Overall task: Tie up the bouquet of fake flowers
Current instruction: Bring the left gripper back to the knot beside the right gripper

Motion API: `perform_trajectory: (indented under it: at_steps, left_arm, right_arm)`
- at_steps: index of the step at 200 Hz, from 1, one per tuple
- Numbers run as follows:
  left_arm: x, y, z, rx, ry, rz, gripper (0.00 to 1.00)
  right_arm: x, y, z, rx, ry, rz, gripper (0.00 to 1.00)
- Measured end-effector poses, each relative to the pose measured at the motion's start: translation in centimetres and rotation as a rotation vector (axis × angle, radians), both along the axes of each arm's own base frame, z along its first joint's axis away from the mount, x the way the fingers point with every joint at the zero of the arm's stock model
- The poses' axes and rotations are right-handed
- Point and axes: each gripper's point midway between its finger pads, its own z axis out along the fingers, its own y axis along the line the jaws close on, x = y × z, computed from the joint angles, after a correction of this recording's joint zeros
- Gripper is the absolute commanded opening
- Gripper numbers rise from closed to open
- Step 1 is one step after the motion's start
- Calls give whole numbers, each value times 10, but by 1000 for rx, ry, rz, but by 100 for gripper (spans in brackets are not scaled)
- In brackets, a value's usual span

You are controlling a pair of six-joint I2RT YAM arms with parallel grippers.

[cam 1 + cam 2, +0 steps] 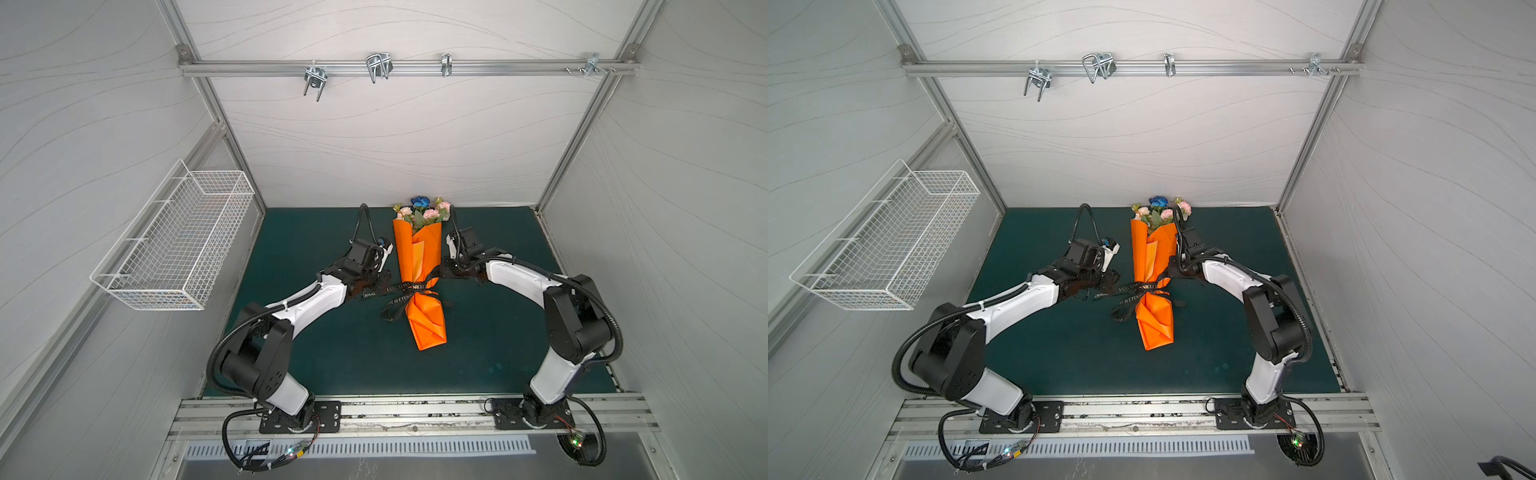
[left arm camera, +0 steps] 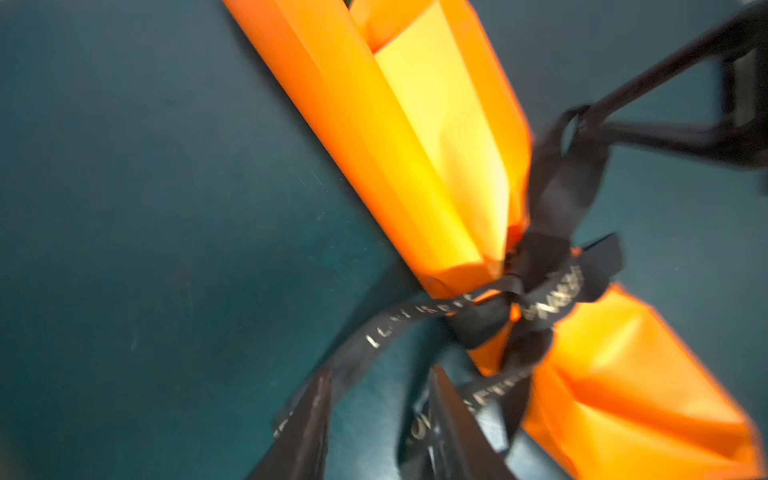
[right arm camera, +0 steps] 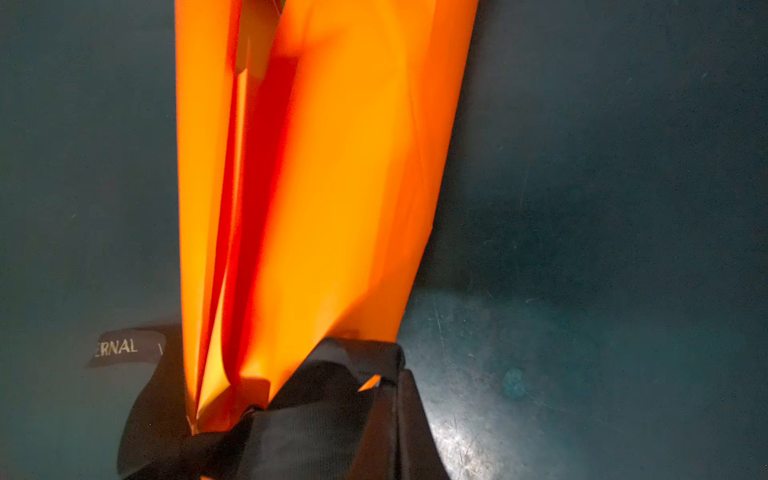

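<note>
The bouquet of fake flowers (image 1: 422,212) lies flat near the middle of the desk (image 1: 332,357). Its blooms point toward the back wall and its stems are hidden inside the orange paper (image 1: 415,249). The black ribbon (image 1: 405,287) circles the paper at its narrow waist, where a knot (image 2: 536,266) sits; this placement pinches the wrap against the stems. The right hand (image 2: 588,114) is clamped on a ribbon loop on its side of the paper and draws it taut away from the knot, probably to anchor the knot. The left hand (image 2: 380,386) sits just beside the paper on the opposite side, fingers apart. Ribbon strands run past the fingers, but nothing is clamped. The tie appears nearly complete. To tighten it, the left hand would likely need to grip a loose strand and pull in opposition.
</note>
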Motion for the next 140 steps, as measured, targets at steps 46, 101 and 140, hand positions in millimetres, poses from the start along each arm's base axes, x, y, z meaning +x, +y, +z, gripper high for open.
perform_trajectory:
  at_steps: [46, 101, 140]
  left_arm:
    - [-11, -1, -49, 166, 118, -197, 40]
    - [-9, 1, -81, 302, 167, -307, 48]
    - [-2, -13, -82, 340, 141, -367, 48]
  right_arm:
    - [-1, 2, 0, 9, 5, 7, 0]
    - [-2, 4, 5, 23, 0, 14, 0]
    - [-3, 6, 5, 33, 4, 21, 0]
